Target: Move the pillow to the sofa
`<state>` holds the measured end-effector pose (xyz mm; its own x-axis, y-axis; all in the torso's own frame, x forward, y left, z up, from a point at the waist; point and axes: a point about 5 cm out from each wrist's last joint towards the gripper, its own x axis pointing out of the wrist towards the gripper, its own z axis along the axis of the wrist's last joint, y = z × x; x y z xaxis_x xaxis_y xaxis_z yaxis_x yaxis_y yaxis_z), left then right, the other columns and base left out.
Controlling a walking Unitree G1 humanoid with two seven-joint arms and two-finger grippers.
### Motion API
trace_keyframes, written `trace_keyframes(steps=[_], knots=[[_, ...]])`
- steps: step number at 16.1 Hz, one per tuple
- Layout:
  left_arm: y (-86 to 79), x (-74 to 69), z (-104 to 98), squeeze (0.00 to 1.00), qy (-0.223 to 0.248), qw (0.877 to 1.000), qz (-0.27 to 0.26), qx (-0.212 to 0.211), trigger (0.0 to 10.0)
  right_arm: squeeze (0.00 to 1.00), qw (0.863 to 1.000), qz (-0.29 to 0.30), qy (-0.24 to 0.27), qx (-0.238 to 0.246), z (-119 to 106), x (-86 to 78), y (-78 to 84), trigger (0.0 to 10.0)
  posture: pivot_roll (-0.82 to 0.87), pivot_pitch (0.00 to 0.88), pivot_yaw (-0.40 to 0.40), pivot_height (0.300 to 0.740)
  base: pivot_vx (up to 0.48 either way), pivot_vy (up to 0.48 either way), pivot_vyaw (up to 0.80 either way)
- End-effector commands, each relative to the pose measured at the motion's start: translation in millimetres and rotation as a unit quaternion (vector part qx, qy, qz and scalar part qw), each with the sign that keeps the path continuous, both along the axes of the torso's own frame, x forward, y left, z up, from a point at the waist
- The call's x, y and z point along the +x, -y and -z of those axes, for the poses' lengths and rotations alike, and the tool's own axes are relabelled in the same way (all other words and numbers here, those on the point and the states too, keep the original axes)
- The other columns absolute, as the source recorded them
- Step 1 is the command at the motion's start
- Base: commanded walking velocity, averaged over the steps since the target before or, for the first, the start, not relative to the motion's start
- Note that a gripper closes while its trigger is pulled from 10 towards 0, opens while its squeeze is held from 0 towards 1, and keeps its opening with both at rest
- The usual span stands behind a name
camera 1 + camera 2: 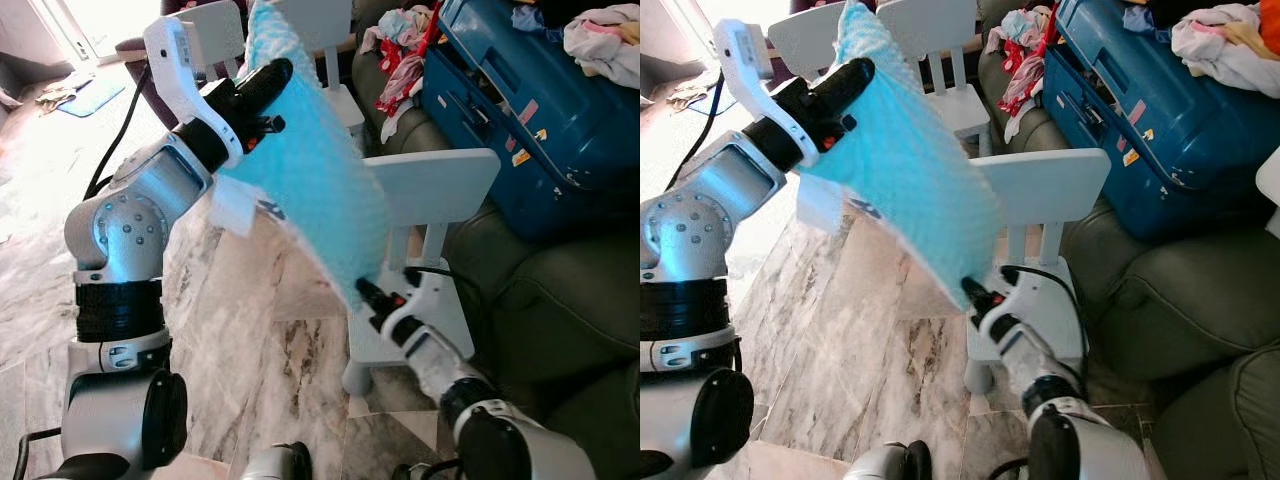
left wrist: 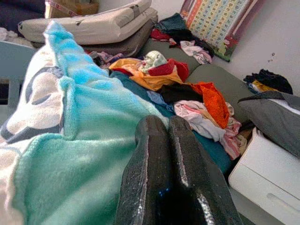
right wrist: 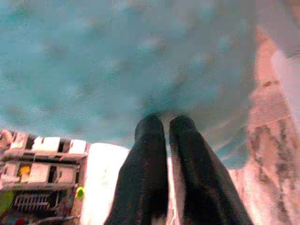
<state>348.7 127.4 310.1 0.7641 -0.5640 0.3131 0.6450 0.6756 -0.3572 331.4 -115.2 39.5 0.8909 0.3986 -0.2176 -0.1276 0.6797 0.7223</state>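
Pillow: I see the fluffy turquoise fleece pillow (image 1: 310, 170) held up in the air above the marble floor (image 1: 250, 350), beside the white wooden chair (image 1: 430, 200).
Left tool (image 1: 275, 75): fingers together, pinching its upper edge.
Right tool (image 1: 365, 292): fingers together, just touching the pillow near its lower corner.
Sofa: dark green leather sofa (image 1: 540, 300) at my right, carrying a blue suitcase (image 1: 520, 110).
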Motion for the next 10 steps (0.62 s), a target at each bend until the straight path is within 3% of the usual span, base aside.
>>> trace_keyframes(steps=[1,6,10], knots=[[-4.8,-1.1,-12,0.00,0.024,1.000,-0.014,-0.008,10.0,1.00,1.000,0.018,-0.015,0.006,7,-4.9,4.9,10.0,0.14,0.143,0.110,0.740,0.000,0.000,0.00],[-6.3,1.9,-18,0.00,0.026,0.999,-0.016,-0.021,10.0,1.00,0.996,0.074,-0.008,0.040,7,-4.8,31.6,10.0,0.14,0.135,0.126,0.740,0.000,0.000,0.00],[-5.8,2.3,-17,0.00,0.022,0.999,-0.014,-0.022,10.0,1.00,0.995,0.071,-0.024,0.058,13,-10.0,28.9,10.0,0.15,0.142,0.132,0.740,0.000,0.000,0.00]])
